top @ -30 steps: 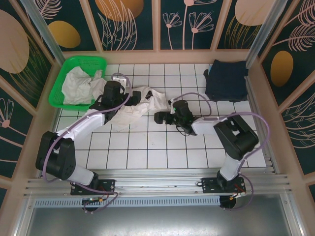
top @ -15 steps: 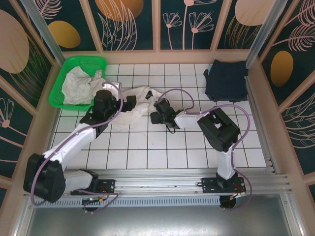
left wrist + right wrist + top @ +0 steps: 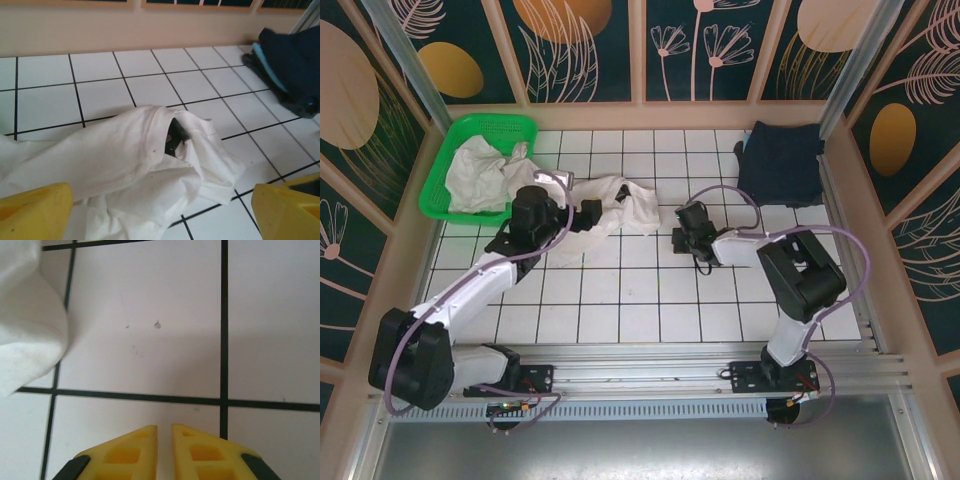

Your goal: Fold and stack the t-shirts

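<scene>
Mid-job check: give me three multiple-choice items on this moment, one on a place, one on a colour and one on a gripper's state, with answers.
1. Where is the dark navy pile?
A. At the far right corner of the table
B. In the basket
C. Under the left arm

2. What colour is the basket?
A. Blue
B. Green
C. Red

3. How do the fingers of the right gripper stand?
A. Wide apart
B. Clamped on cloth
C. Nearly together, nothing between

Answers:
1 A: it lies at the far right, apart from the white shirt.
2 B: its mesh rim is green.
3 C: the wrist view shows them close together over bare table.
</scene>
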You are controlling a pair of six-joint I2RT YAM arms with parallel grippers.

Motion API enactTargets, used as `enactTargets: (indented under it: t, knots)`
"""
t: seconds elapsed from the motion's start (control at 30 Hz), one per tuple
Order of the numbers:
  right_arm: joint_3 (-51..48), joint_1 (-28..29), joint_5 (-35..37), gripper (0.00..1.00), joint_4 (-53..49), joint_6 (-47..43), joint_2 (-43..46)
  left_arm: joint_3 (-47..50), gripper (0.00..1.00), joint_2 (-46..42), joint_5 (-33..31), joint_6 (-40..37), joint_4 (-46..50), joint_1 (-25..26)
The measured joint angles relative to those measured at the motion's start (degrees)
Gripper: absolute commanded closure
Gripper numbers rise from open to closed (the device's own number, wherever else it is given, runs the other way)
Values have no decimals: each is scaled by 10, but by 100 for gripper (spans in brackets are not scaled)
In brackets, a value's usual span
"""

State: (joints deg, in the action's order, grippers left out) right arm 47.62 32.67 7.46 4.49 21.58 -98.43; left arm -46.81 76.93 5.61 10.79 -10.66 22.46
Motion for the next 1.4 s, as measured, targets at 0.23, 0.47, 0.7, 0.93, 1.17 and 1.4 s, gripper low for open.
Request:
enactTargets:
  t: [0.23,0.47,0.7,0.93,1.17,1.4]
  knots:
    - [-40,1,-16,45,11,6,76,-109,4,209,-66,-30,39,26]
    - [-87,-8,-31,24,19,11,140,-241,72,367,-91,-37,94,26]
    - [-124,-25,-51,17,42,9,184,-240,100,305,-18,-32,102,29]
    - [-147,-37,-85,14,73,13,238,-300,100,142,49,-22,104,43]
    - [-164,-37,-120,10,78,21,322,-627,100,234,111,7,99,89]
    - [-180,-37,-125,8,66,28,450,-954,100,389,120,53,153,110]
